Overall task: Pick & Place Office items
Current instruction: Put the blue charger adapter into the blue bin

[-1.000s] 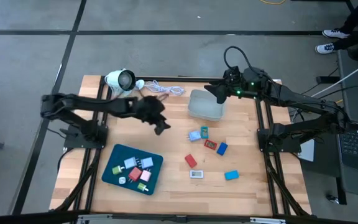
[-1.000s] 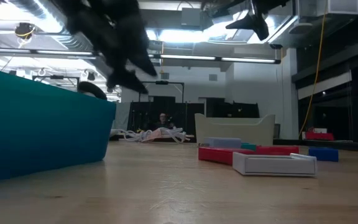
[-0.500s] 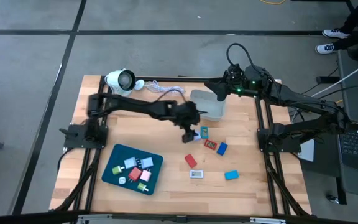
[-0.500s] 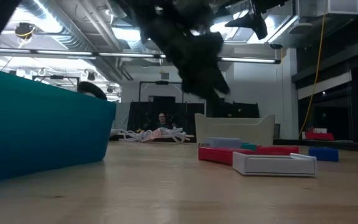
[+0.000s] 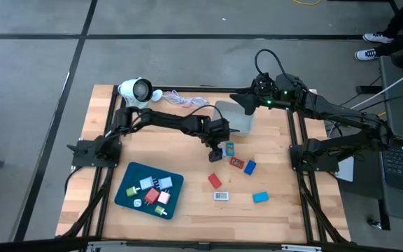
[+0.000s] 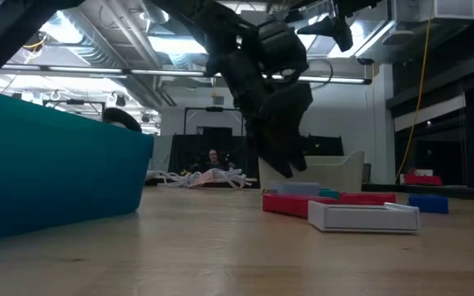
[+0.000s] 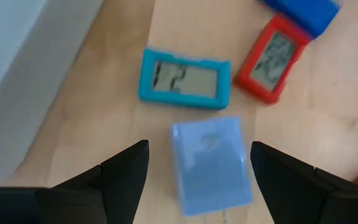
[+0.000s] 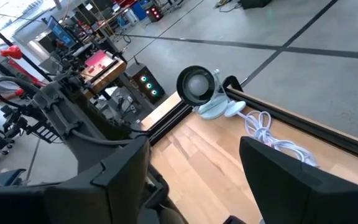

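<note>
From above: left tool [image 5: 215, 148] hangs over the light blue piece [image 5: 218, 153] at surface centre; right tool [image 5: 245, 102] waits far right above the grey bin [image 5: 231, 119], released.

Left wrist: fingers [image 7: 126, 171] spread, straddling the piece; teal clock [image 7: 184, 79] lies just beyond it.

Low view: left tool hangs in upper middle.

Pale wooden table [image 5: 187, 210], carrying: light blue block [image 7: 211, 163] between left fingers [image 7: 126, 171]; teal clock piece [image 7: 185, 78] and red one [image 7: 271, 58] just beyond; dark teal tray [image 5: 128, 176], grey bin [image 5: 232, 119], white round camera [image 5: 136, 90].
</note>
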`<state>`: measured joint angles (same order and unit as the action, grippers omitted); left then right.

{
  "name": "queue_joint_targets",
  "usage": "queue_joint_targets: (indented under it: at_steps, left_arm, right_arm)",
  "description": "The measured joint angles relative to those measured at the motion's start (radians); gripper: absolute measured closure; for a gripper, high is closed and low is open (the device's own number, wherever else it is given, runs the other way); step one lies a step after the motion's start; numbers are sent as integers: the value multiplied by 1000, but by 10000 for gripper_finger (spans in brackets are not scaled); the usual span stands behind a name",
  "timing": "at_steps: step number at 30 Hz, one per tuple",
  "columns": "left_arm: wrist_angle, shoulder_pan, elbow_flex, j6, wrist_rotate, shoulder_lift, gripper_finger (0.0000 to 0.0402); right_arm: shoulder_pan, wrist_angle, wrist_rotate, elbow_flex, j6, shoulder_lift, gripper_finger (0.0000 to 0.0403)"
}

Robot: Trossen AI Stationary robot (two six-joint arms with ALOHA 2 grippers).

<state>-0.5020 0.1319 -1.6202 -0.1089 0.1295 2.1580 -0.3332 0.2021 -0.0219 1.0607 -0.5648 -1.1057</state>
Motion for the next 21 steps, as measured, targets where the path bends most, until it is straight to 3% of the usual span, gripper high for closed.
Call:
queue_joint_targets:
  at_steps: [21]
  left_arm:
    - [48,-35,3,-117,127,63,98]
  right_arm:
    - [-26,0,3,0,31,0,146]
